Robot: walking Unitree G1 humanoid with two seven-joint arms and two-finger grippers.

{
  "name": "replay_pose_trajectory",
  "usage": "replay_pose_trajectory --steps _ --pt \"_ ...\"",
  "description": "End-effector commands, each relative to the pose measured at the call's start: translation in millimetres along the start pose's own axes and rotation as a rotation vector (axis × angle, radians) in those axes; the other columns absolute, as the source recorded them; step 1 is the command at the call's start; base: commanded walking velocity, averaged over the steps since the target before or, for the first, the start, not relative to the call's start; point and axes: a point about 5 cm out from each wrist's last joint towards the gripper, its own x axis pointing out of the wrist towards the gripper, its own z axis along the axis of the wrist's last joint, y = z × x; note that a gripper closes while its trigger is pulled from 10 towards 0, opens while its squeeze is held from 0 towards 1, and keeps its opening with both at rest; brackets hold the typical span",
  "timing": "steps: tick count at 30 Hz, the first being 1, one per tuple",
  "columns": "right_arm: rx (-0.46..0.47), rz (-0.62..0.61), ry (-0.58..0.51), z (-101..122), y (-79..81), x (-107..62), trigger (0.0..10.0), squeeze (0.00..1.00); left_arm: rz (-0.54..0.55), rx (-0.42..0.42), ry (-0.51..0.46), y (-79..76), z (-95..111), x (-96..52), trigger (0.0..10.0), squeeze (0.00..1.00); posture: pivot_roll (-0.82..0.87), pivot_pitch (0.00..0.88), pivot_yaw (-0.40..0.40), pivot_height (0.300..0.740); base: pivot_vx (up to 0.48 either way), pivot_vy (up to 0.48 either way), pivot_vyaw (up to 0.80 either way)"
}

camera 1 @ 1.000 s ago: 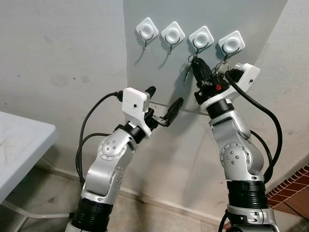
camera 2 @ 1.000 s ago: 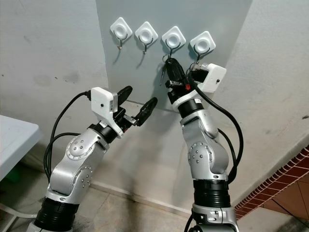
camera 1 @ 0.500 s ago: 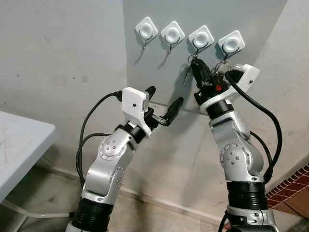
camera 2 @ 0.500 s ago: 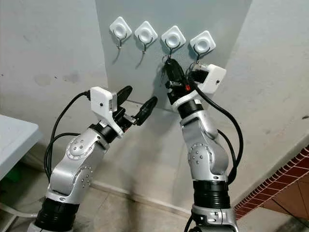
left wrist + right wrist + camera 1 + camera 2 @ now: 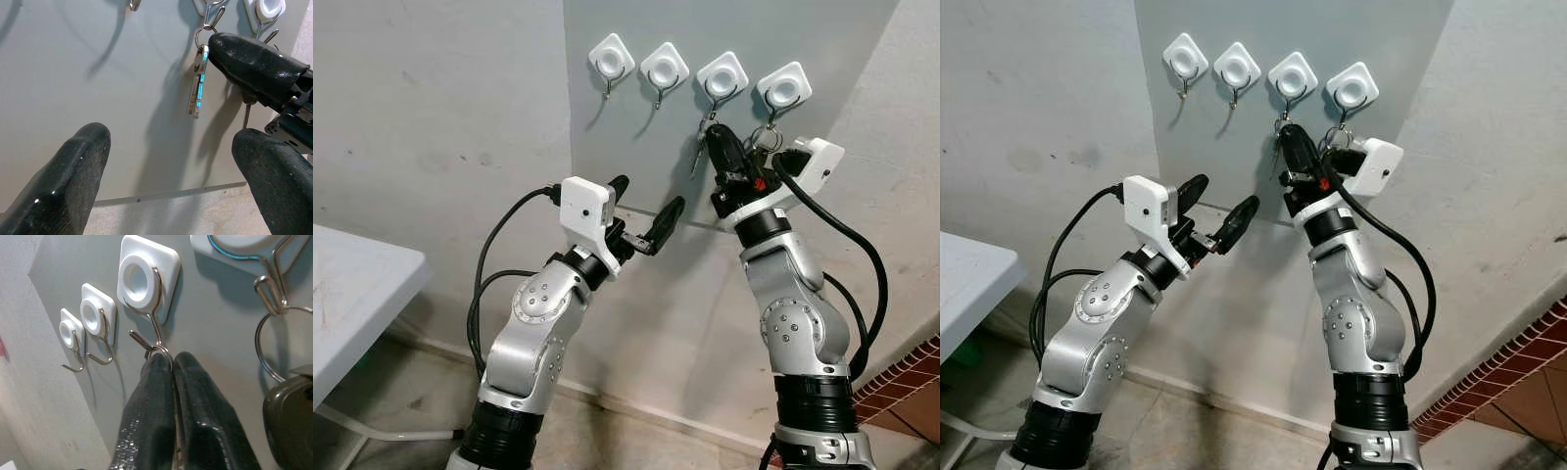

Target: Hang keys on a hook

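While the right claw (image 5: 168,363) pinches the key ring (image 5: 164,352) at the third hook (image 5: 146,335), we note bare panel (image 5: 98,98) below. Left claw (image 5: 646,211) gapes wide, well apart.

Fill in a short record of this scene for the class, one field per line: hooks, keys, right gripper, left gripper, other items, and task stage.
hooks: four white wall hooks in a row on a grey panel
keys: key ring is at the tip of the third hook from the robot's left; a key dangles below
right gripper: right gripper raised to that hook, fingers shut on the key ring
left gripper: left gripper open, held lower, apart from the hooks
other items: another set of keys on the fourth hook; white table at left
task stage: ring at hook, not yet released
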Motion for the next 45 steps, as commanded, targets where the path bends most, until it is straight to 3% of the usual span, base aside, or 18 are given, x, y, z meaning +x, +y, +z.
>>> replay_pose_trajectory --steps 1,16,28,29,30,31,34,39,43,45 --pt "-0.014 0.002 -0.008 1 0.7 -0.7 10.0 1.00 -0.001 0.003 -0.024 -1.2 7 1.4 10.0 0.00 -0.02 0.036 -0.044 0.740 0.000 0.000 0.00" --pt "-0.022 0.011 -0.009 -2 0.4 -5.1 10.0 1.00 0.029 0.013 -0.019 1.4 5 0.1 10.0 0.00 -0.01 0.026 -0.048 0.740 0.000 0.000 0.00" --pt "-0.073 -0.052 0.046 -20 -10.2 -31.9 10.0 1.00 0.104 0.018 0.001 15.5 -5 -1.8 10.0 0.00 -0.01 0.009 -0.042 0.740 0.000 0.000 0.00" --pt "-0.091 -0.056 0.051 -22 -11.5 -34.5 10.0 0.26 0.113 0.019 0.006 17.4 -7 -2.2 10.0 0.00 -0.01 0.004 -0.040 0.740 0.000 0.000 0.00" --pt "-0.103 -0.058 0.054 -23 -12.3 -36.2 10.0 0.26 0.118 0.020 0.009 18.7 -8 -2.4 10.0 0.00 -0.01 0.001 -0.040 0.740 0.000 0.000 0.00" --pt "-0.124 -0.072 0.059 -25 -15.3 -41.0 10.0 0.00 0.145 0.018 0.018 22.8 -13 -3.6 10.0 0.00 -0.01 0.001 -0.040 0.740 0.000 0.000 0.00" --pt "-0.145 -0.091 0.081 -31 -20.1 -48.3 10.0 0.00 0.187 0.004 0.019 29.2 -19 -6.7 10.0 0.00 -0.01 0.000 -0.038 0.740 0.000 0.000 0.00" --pt "-0.177 -0.179 0.135 -45 -37.4 -71.3 10.0 0.00 0.320 -0.012 0.100 49.5 -45 -20.5 10.0 0.00 -0.02 0.000 -0.032 0.740 0.000 0.000 0.00" --pt "-0.221 -0.317 0.192 -57 -57.4 -94.7 10.0 0.00 0.427 -0.007 0.183 64.4 -70 -38.0 10.0 0.00 -0.02 0.000 -0.021 0.740 0.000 0.000 0.00" --pt "-0.226 -0.329 0.194 -58 -58.9 -96.3 10.0 0.00 0.433 -0.005 0.187 65.2 -72 -38.8 10.0 0.00 -0.02 0.000 -0.021 0.740 0.000 0.000 0.00"
